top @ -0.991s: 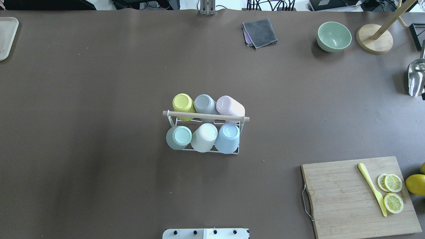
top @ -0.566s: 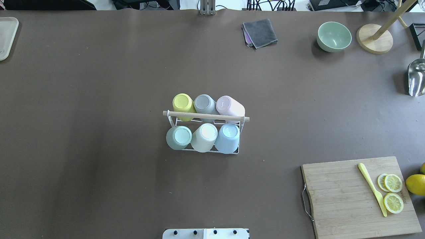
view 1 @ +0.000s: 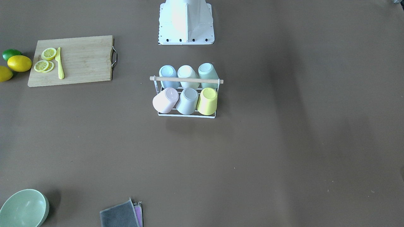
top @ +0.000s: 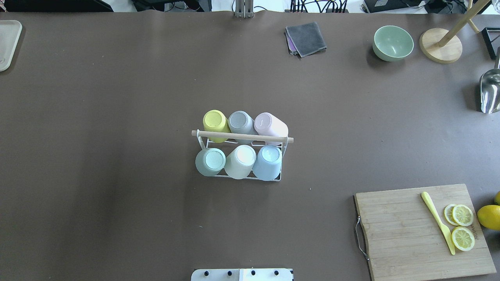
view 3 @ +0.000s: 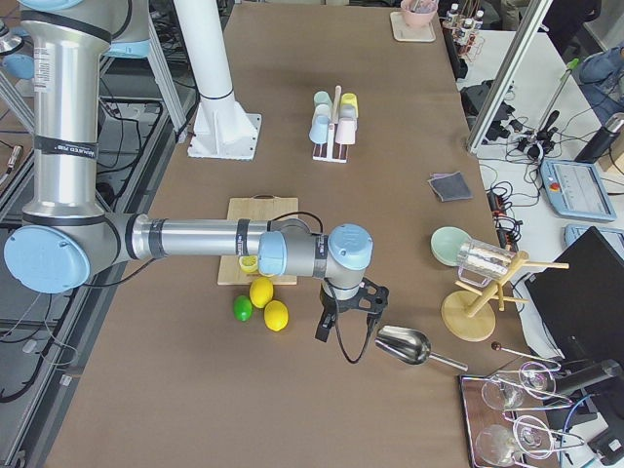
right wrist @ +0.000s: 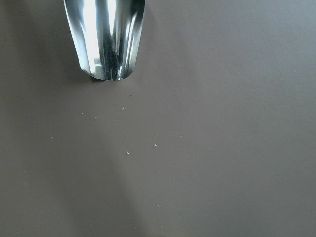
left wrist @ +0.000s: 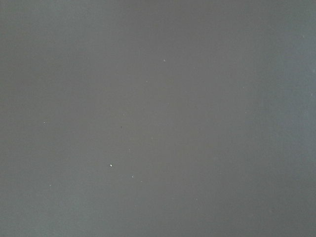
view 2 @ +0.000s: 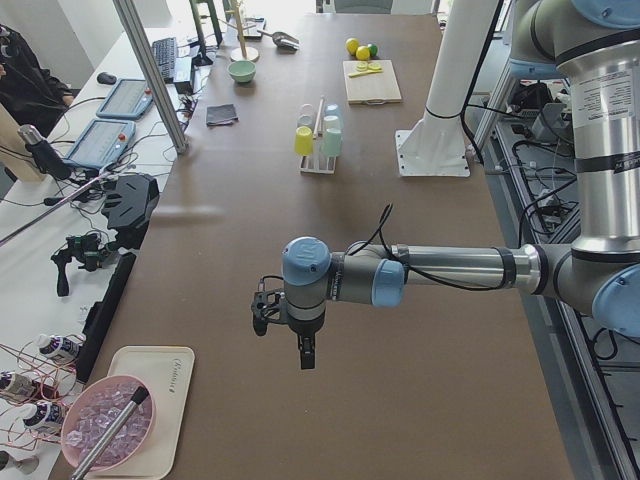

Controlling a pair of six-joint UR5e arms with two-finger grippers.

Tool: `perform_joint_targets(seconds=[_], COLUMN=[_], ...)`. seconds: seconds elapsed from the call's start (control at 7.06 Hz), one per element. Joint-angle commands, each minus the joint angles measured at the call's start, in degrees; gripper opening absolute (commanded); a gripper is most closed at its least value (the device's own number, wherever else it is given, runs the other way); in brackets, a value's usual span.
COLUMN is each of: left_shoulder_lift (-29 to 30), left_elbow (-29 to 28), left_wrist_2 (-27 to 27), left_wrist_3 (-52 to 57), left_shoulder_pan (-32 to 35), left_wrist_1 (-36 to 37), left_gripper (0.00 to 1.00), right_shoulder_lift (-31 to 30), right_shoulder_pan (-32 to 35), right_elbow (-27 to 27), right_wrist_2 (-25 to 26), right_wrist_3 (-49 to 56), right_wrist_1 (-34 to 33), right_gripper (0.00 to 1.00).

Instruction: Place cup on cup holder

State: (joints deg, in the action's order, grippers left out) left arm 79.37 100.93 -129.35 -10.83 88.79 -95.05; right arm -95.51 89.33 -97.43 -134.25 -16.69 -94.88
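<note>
Brown surface [top: 97, 117] carries everything. At its left end the left arm [view 2: 440, 268] reaches out over a bare patch. Whether the left jaws are released or clenched I cannot tell, as the left wrist view shows only plain brown. One pale tray [top: 7, 43] lies at the far left corner. At the middle stands the one cup holder [top: 234, 136], well apart from both arms. It is a small white wire rack, upright, with a light wooden rod [view 1: 186, 80] across its top. Six cups sit bottom-up on it, three on each side of the rod. The far row has one yellow cup [top: 214, 120], one grey cup [top: 240, 121] and one pink cup [top: 269, 124], which leans toward the right end. The near row has one green cup [top: 211, 160], one cream cup [top: 241, 158] and one blue cup [top: 269, 158]. Further right along the far edge lie two folded cloths, a grey cloth [top: 306, 38] over a purple cloth [top: 289, 45]. Then come one green bowl [top: 392, 43], one round wooden stand base [top: 440, 45] and one metal scoop [top: 490, 91]. Nearer the robot, one wooden cutting board [top: 406, 234] bears one yellow knife [top: 437, 222] and three lemon slices [top: 463, 214]. Just beside it lie two lemons [view 1: 19, 63] and one lime [view 1: 11, 54]. The right arm [view 3: 195, 239] stretches over this end, its right jaws near the scoop. Whether they are released or clenched I cannot tell.
</note>
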Motion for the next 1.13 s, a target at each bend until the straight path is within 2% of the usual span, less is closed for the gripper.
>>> perform_joint_targets(seconds=[0.0, 0.28, 0.57, 0.99], left_shoulder_lift=[0.61, 0.44, 0.43, 0.35], left_elbow=[0.14, 0.14, 0.06, -0.03], left_wrist_2=[0.5, 0.59, 0.85, 0.85], left_wrist_3=[0.02, 1.68, 2.13, 2.13], left_shoulder_pan=[-0.02, -0.02, -0.02, -0.02], left_wrist_1=[-0.05, 0.12, 0.12, 0.12], left_gripper=[0.98, 0.98, 0.98, 0.98], right_shoulder_lift=[-0.2, -0.29, -0.2, -0.11], right_shoulder_pan=[1.11, 0.59, 0.59, 0.59], right_elbow=[-3.71, -3.12, 1.86, 1.89], right_wrist_2=[-1.02, 4.75, 3.82, 3.82], right_wrist_3=[7.94, 14.53, 14.23, 14.14], right_wrist_1=[-0.13, 0.22, 0.31, 0.4], right_gripper=[1.0, 1.0, 1.0, 1.0])
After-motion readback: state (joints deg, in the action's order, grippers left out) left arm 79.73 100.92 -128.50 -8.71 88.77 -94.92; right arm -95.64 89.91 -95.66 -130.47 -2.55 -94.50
